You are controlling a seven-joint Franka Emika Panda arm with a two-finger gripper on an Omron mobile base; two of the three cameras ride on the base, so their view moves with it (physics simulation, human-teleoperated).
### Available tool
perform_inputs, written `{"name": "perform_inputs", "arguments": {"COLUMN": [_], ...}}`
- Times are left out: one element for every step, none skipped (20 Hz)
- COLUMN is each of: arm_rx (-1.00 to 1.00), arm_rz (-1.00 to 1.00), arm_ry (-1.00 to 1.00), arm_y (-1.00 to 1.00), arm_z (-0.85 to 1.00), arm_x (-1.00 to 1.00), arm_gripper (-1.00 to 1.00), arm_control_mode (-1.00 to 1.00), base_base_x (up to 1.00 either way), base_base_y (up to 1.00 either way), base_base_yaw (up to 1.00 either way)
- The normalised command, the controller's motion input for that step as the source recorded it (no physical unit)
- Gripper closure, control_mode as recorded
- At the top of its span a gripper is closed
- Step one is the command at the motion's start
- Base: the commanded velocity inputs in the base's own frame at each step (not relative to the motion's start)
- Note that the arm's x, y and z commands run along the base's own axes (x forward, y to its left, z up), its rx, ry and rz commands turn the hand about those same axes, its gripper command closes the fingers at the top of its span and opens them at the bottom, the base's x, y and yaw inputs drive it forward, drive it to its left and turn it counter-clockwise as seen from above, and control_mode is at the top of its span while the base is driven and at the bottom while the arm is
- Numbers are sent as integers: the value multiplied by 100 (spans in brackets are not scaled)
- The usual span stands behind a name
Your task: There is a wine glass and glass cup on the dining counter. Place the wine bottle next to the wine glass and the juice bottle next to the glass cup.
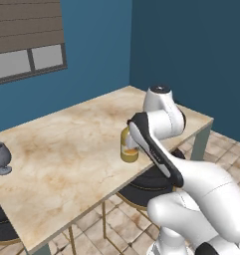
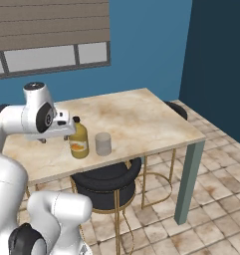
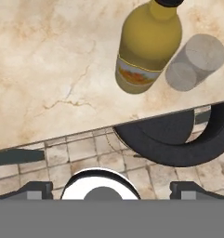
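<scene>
Blue walls close in behind the long marbled counter (image 2: 136, 117). On it, near the front edge, the juice bottle (image 2: 78, 141) stands upright just beside the glass cup (image 2: 103, 143). We judge the bottle stiff, smooth and fairly heavy, best taken around its labelled belly. Our pincer (image 3: 111, 188) hangs wide and empty, off the counter's edge over the floor beside the stool.

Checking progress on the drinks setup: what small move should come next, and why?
Probably lift the arm clear of the juice bottle. It stands upright on the dining counter beside the glass cup, and the end effector is open with nothing between its fingers. The wine glass stands alone at the far end, so the wine bottle likely comes next.
</scene>
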Motion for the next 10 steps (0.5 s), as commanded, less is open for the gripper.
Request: {"name": "perform_inputs", "arguments": {"arm_rx": [0, 0, 0, 0, 0, 1, 1, 0, 0, 2], "arm_rz": [0, 0, 0, 0, 0, 0, 0, 0, 0, 0], "arm_ry": [0, 0, 0, 0, 0, 0, 0, 0, 0, 0], "arm_y": [0, 0, -1, -3, -5, -3, -1, 0, 0, 0], "arm_z": [0, 0, 0, -2, -3, -4, -6, -6, -5, -5], "arm_x": [-49, -47, -48, -49, -47, -43, -41, -41, -39, -37], "arm_gripper": [-100, -100, -100, -100, -100, -100, -100, -100, -100, -100], "arm_control_mode": [-100, -100, -100, -100, -100, -100, -100, -100, -100, -100], "base_base_x": [0, 0, 0, 0, 0, 0, 0, 0, 0, 0], "base_base_y": [0, 0, 0, 0, 0, 0, 0, 0, 0, 0], "base_base_yaw": [0, 0, 0, 0, 0, 0, 0, 0, 0, 0]}}
